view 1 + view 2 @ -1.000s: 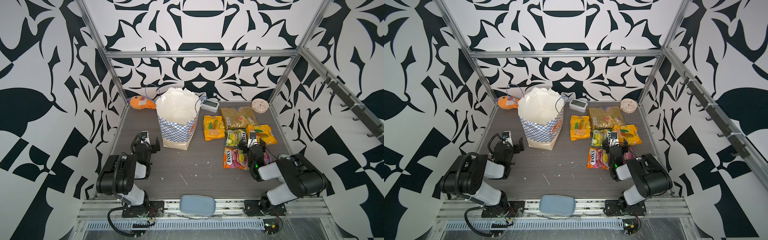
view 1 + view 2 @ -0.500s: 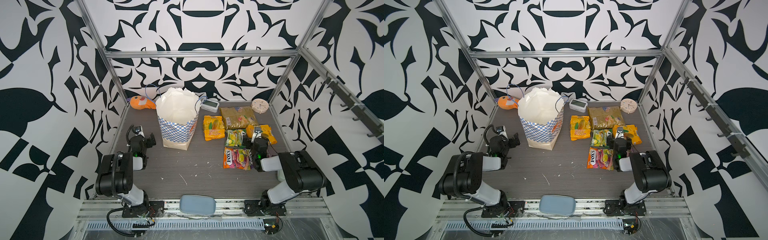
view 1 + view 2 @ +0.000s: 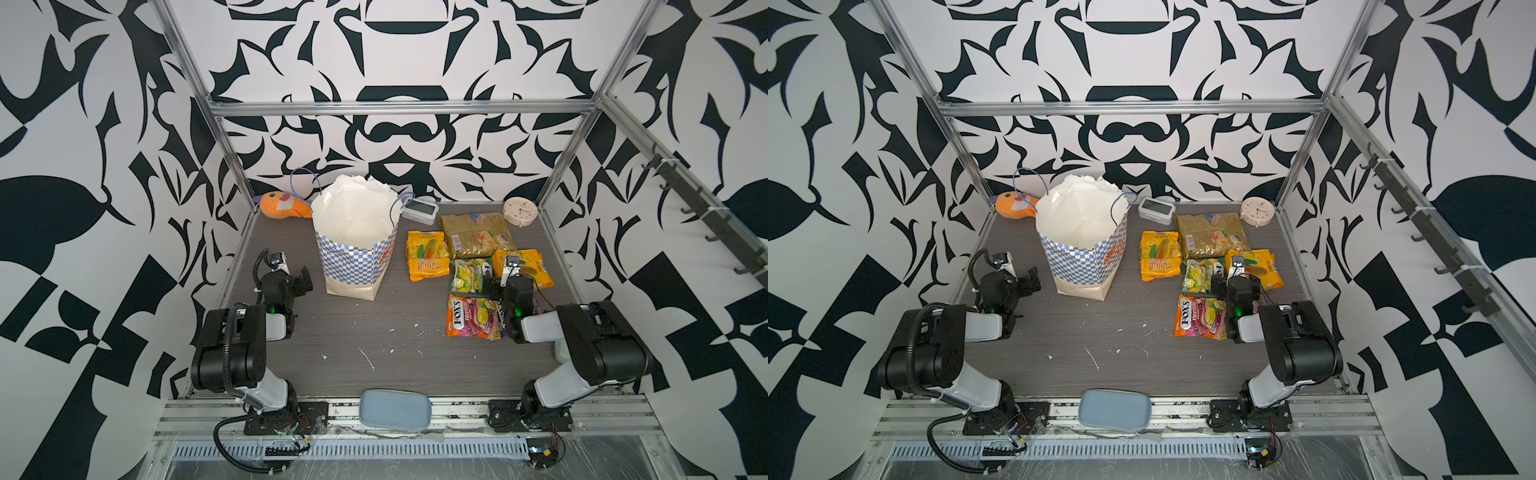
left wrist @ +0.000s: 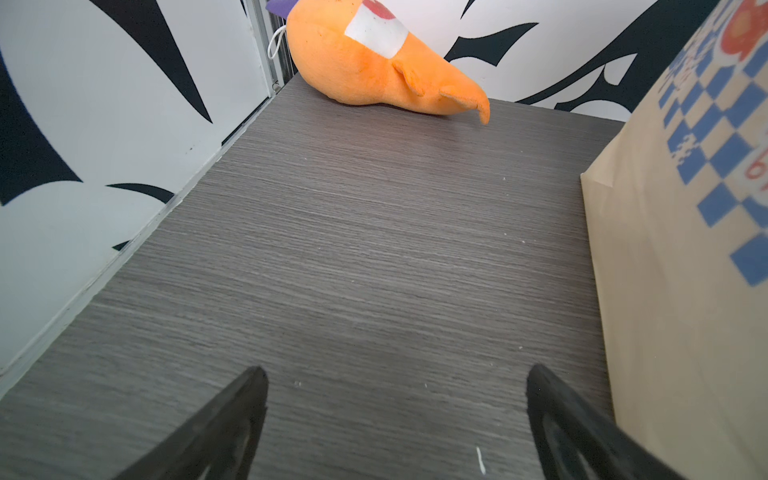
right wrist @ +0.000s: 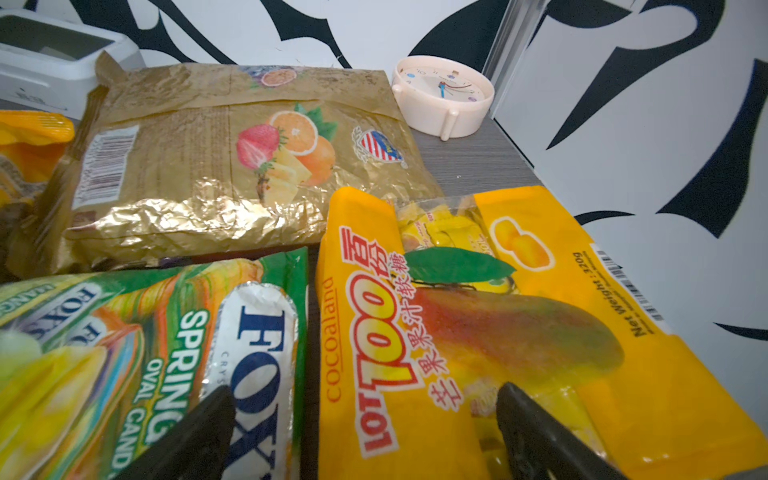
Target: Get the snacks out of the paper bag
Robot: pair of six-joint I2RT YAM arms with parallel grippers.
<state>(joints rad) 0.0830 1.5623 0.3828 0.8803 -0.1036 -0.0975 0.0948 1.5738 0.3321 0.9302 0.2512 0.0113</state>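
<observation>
The left tool (image 4: 397,370) and right tool (image 5: 365,388) have shifted slightly since a second ago. The snacks (image 3: 473,235) lie on the worktop (image 3: 374,332) right of the paper bag (image 3: 357,257), which shows none inside. We judge unloading done, with only retreat left. The left tool gapes empty beside the bag. The right tool, wide open, hovers empty over a mango packet (image 5: 519,332).

The checkered paper bag (image 3: 353,262) stands upright and open, with snack packets (image 3: 473,235) lying flat beside it.
</observation>
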